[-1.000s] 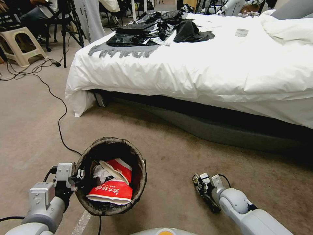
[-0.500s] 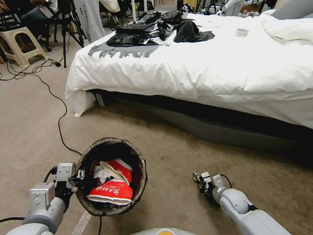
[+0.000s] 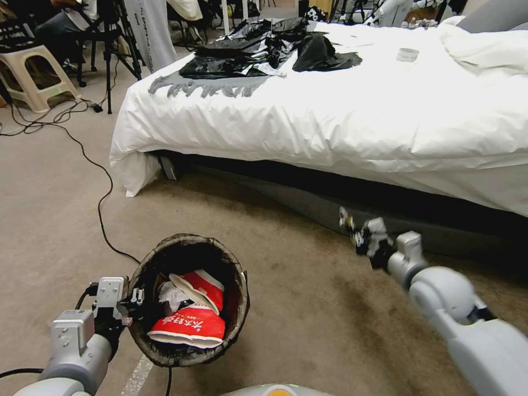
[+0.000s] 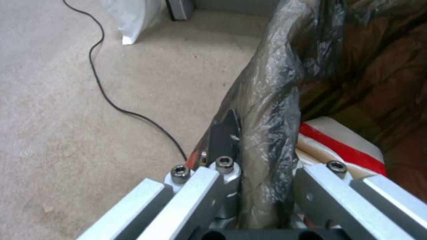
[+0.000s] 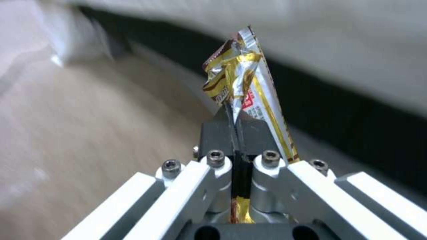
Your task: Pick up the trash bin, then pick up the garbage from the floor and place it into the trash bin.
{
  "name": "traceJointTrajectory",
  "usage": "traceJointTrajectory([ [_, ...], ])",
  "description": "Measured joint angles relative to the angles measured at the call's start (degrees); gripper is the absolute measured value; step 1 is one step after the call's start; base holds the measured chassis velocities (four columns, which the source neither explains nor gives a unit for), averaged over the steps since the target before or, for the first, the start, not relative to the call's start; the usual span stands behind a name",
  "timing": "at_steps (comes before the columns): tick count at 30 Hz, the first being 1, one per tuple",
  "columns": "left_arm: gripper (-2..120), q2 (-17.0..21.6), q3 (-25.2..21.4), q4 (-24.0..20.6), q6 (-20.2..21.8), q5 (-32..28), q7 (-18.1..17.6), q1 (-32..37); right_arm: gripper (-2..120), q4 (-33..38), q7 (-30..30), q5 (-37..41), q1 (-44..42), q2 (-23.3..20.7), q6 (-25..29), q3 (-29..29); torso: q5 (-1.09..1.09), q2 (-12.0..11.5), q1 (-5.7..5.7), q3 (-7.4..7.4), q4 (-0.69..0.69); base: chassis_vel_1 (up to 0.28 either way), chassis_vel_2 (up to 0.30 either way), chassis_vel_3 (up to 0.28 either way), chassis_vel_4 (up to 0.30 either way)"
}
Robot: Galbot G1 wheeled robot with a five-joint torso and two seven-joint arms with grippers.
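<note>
The trash bin [image 3: 190, 300], lined with a dark crinkly bag, hangs low at the left, held off the carpet floor [image 3: 297, 308]. My left gripper [image 3: 135, 300] is shut on its lined rim [image 4: 267, 133]. Red-and-white paper cups [image 3: 190, 324] and a crumpled white tissue [image 3: 171, 294] lie inside. My right gripper [image 3: 355, 231] is raised to the right of the bin, near the bed base, shut on a yellow-gold wrapper [image 5: 242, 86]. The wrapper sticks out past the fingertips [image 5: 222, 126].
A bed with a white duvet [image 3: 341, 121] fills the far side, its dark base [image 3: 385, 214] just behind the right gripper. A black cable [image 3: 102, 203] trails over the carpet at the left. A beige stool [image 3: 33, 74] and stands sit far left.
My right arm has risen from the carpet and swung forward toward the bed base, carrying the wrapper. The bin and left gripper have stayed about where they were.
</note>
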Motion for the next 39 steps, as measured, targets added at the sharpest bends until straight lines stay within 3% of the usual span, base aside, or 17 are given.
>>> traceJointTrajectory([
  [3,0,0.03,0.07,0.0,0.01,0.01,0.0,0.07,0,7.32,2.53,5.09,2.04,-0.6,-1.78,-0.23,-0.01,0.0,0.0,0.0,0.01,0.0,0.0,0.0,0.0],
  [8,0,0.17,0.08,0.0,0.02,0.0,0.01,0.18,0,12.85,4.65,8.47,4.85,-0.74,-2.89,-3.37,-0.01,0.0,0.0,0.0,0.0,0.0,0.0,0.0,0.0],
  [15,0,0.57,0.09,0.0,0.02,0.0,0.05,0.39,0,18.82,8.24,13.07,12.8,-0.7,-3.9,-15.04,0.0,0.0,0.0,0.0,0.0,0.0,0.0,0.0,0.0],
  [26,0,1.02,0.32,0.0,0.34,-0.15,0.05,0.94,0,19.83,6.27,21.24,23.78,0.87,-7.04,-24.49,0.0,0.0,0.0,0.0,0.0,0.0,0.0,0.0,0.0],
  [32,0,1.12,0.57,0.0,0.65,-0.35,0.04,1.11,0,20.07,4.9,22.53,25.53,0.81,-7.43,-27.62,0.0,0.0,0.0,0.0,-0.02,0.0,0.0,0.0,0.0],
  [39,0,1.52,0.82,0.0,1.2,-0.6,0.04,1.09,0,17.98,3.2,22.47,29.94,2.01,-6.86,-35.26,0.0,0.0,0.0,0.0,0.0,0.0,0.0,0.0,0.0],
])
